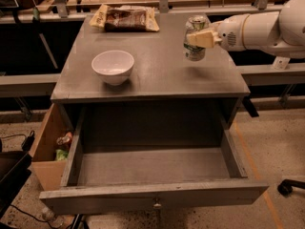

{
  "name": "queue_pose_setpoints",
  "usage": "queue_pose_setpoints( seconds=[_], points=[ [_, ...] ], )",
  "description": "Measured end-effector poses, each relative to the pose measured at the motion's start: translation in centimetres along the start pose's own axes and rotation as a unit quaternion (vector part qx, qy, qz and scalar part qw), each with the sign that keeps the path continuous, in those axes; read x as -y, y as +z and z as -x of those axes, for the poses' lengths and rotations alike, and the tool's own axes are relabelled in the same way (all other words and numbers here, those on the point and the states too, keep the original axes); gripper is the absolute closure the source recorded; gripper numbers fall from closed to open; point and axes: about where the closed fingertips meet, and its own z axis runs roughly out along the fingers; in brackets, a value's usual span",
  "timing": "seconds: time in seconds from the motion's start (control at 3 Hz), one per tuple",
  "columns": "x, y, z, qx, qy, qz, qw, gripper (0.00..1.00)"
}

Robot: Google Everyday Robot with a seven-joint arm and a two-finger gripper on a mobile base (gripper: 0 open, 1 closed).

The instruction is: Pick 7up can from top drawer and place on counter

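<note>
The claw (198, 39) is gripping the 7up can (193, 53) around its middle, holding it upright over the right side of the desk (157, 75). The top drawer (152, 168) is standing open below, apart from it.

Cannot see the middle of the 7up can (194, 54), covered by the gripper (196, 38) clamped round it above the right edge of the counter (157, 78), near the far right corner; cannot read its label, nor the print on the snack bag (126, 19) at the far edge; cannot identify the bits in the cardboard box (45, 149) below the left edge; loses the arm (267, 30) past the picture's right border.
</note>
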Motion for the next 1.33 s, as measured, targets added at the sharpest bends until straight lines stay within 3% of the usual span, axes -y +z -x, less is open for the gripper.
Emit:
queue_pose_setpoints(
  seconds=[0.33, 0.67, 1.0, 1.33],
  points=[
    [5.2, 0.8, 0.3, 0.031, 0.019, -0.031, 0.9988, 1.00],
    [9.1, 1.8, -0.5, 0.060, 0.045, -0.058, 0.9955, 1.00],
    [11.2, 3.0, -2.0, 0.063, 0.061, -0.078, 0.9931, 1.00],
    [11.7, 4.6, -4.1, 0.046, 0.066, -0.083, 0.9933, 1.00]
  ],
)
